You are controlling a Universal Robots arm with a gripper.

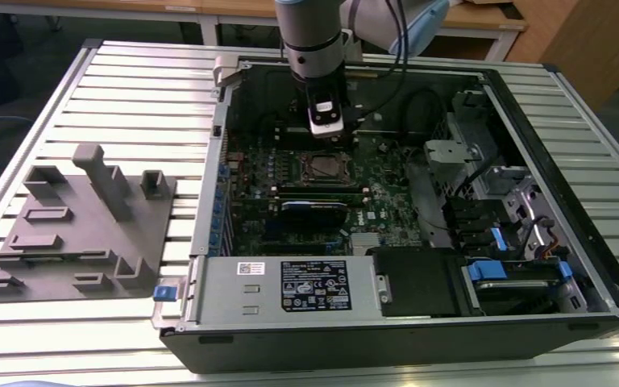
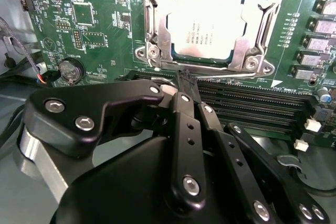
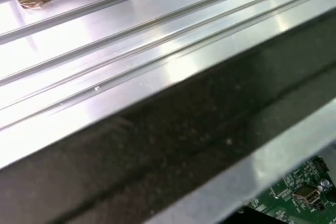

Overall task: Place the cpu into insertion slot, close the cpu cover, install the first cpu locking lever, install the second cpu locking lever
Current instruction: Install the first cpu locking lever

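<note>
A Universal Robots arm reaches down into an open desktop computer case [image 1: 567,161] lying on its side on a slatted aluminium table [image 1: 126,89], its gripper [image 2: 184,85] poised just beside the processor socket on the green motherboard [image 2: 100,24]. In the second wrist view the black fingers [image 2: 181,106] are drawn together to a narrow point with nothing visible between them, the tips hanging over the near edge of the socket, between it and the long black memory slots [image 2: 252,103]. The cpu [image 2: 207,22] lies flat in the insertion slot [image 2: 155,51], its silver-grey top showing through the window of the cpu cover [image 2: 254,24], which lies down around it. A thin wire locking lever [image 2: 231,69] runs along the socket's near side, just ahead of the fingertips; whether it is latched cannot be told from here. A round coin battery [image 2: 68,69] sits on the board off to one side of the socket. In the exterior view the gripper [image 1: 327,139] hovers just behind the socket [image 1: 326,168], while a grey moulded fixture plate [image 1: 78,230] rests on the table at the exterior view's left, well apart from the case. A boxed power supply with a white label [image 1: 309,284] occupies the case's near end. The first wrist view looks across the table's ribbed surface [image 3: 131,51] and the dark edge of the case [image 3: 184,145].
</note>
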